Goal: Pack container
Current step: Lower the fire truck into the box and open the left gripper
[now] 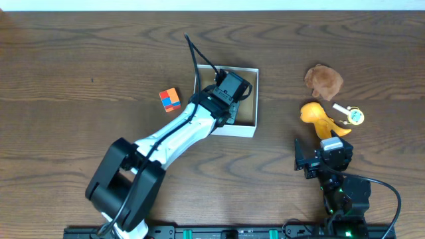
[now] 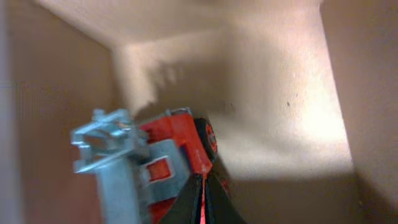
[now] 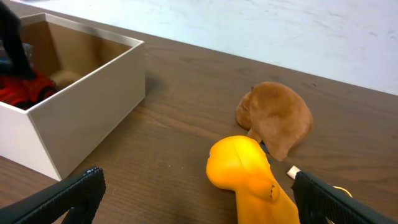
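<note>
The container (image 1: pixel 247 127) is a shallow white box with a tan inside (image 2: pixel 280 124); in the right wrist view its white wall (image 3: pixel 81 99) stands at the left. My left gripper (image 1: pixel 231 93) reaches down into it and is shut (image 2: pixel 203 200) over a red and grey toy (image 2: pixel 180 146), whose red part shows between the fingers. The toy also shows red inside the box (image 3: pixel 22 87). My right gripper (image 1: pixel 323 147) is open (image 3: pixel 199 186) near the table's front right. An orange toy (image 1: pixel 319 118) lies just ahead of its fingers (image 3: pixel 68 199), untouched.
A brown lump-shaped toy (image 1: pixel 323 79) lies behind the orange toy (image 3: pixel 249 180). A small white and yellow item (image 1: pixel 352 115) sits to their right. A red, orange and blue cube (image 1: pixel 170 99) rests left of the container. The left arm (image 1: pixel 166 139) crosses the table's middle.
</note>
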Controlling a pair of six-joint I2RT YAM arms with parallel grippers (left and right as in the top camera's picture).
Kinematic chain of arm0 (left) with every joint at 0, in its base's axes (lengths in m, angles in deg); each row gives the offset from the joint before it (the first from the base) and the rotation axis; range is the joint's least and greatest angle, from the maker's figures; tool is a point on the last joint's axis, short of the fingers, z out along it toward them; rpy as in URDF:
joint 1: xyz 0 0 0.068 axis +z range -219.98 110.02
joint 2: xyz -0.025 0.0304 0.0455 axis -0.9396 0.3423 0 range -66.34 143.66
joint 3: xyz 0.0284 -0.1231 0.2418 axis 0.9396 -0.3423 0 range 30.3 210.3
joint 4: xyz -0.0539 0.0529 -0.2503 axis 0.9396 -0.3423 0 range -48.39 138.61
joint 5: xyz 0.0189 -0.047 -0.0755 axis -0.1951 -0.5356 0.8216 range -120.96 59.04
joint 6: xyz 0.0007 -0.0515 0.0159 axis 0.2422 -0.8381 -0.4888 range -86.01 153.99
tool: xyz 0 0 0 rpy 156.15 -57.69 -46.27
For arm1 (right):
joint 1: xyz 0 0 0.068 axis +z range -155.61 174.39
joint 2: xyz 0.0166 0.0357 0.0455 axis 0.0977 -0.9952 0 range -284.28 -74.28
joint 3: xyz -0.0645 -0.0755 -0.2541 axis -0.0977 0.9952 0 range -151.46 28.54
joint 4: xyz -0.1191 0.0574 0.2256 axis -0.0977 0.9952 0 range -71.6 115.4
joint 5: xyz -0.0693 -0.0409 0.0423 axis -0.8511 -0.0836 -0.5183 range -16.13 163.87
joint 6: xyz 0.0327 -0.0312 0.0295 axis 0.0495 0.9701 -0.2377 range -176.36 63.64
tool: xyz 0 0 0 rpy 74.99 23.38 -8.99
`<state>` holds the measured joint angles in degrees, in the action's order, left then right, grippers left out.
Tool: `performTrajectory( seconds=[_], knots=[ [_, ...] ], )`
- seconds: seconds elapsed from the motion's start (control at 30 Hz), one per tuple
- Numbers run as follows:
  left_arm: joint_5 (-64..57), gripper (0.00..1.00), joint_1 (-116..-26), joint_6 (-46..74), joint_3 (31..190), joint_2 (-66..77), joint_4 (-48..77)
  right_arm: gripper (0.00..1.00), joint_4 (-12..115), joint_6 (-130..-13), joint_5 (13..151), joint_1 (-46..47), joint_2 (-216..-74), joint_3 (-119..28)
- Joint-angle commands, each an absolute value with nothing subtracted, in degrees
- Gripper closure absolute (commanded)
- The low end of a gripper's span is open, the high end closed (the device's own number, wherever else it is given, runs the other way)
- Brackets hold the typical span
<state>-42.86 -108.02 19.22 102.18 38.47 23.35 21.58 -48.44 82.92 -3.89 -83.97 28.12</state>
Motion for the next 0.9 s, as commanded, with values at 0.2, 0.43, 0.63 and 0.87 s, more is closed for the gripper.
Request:
performTrajectory(
  seconds=[0.2,0.43,0.63,0.87],
  knots=[
    [-45.61,0.94,-107.89,19.79,103.42,36.33,22.52,0.01,21.77,-49.05,83.30,-4.57,-83.67,28.23],
    [-40.57,0.94,-107.89,19.77,103.42,36.31,22.67,0.01,21.77,-49.05,83.30,-4.57,-83.67,28.23],
    [-40.17,0.94,-107.89,19.77,103.40,36.31,22.48,0.01,21.77,-49.05,83.30,-4.57,-83.67,28.23],
    [-39.89,0.94,-107.96,22.24,103.40,36.33,20.73,0.01,21.75,-49.05,83.27,-4.57,-83.67,28.23]
  ],
)
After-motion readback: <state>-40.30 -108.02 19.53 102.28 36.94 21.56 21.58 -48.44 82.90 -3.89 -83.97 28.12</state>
